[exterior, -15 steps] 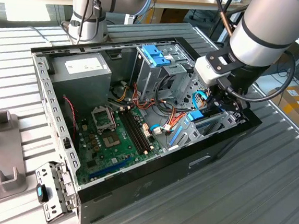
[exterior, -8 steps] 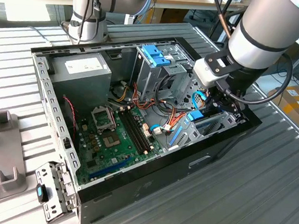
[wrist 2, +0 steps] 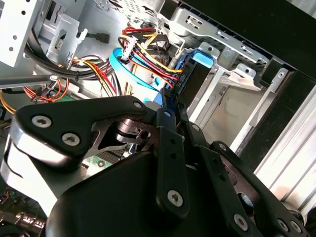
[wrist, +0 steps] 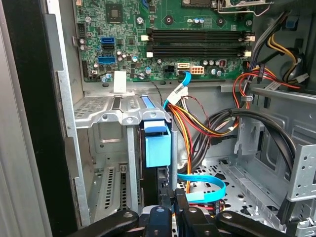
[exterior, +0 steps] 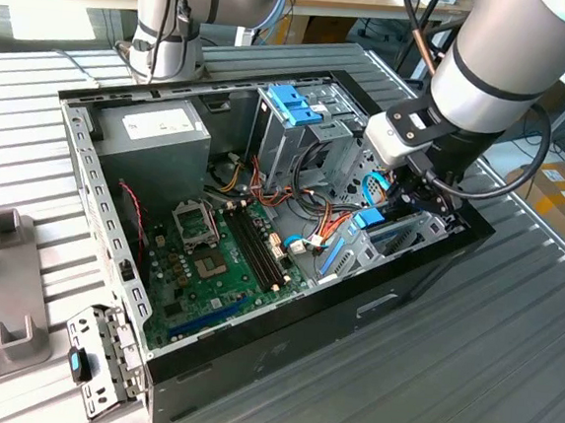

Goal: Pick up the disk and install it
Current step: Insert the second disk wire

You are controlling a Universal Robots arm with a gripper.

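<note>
The disk (wrist: 157, 148) stands on edge in a slot of the metal bay (wrist: 103, 111) at the case's corner, on the exterior view's right. Its blue side rail faces the camera and its dark body (wrist 2: 195, 79) drops into the bay. My gripper (wrist: 167, 213) sits right over it, with the black fingers (wrist 2: 167, 116) closed on its dark body. In the exterior view the gripper (exterior: 415, 195) hangs low inside the case, above the disk's blue rail (exterior: 369, 219).
The open computer case (exterior: 283, 320) holds a green motherboard (exterior: 214, 255), a grey power-supply box (exterior: 155, 136) and a drive cage with a blue handle (exterior: 294, 104). Coloured wires and a blue flat cable (wrist: 205, 190) lie beside the bay. A second arm's base (exterior: 170, 24) stands behind.
</note>
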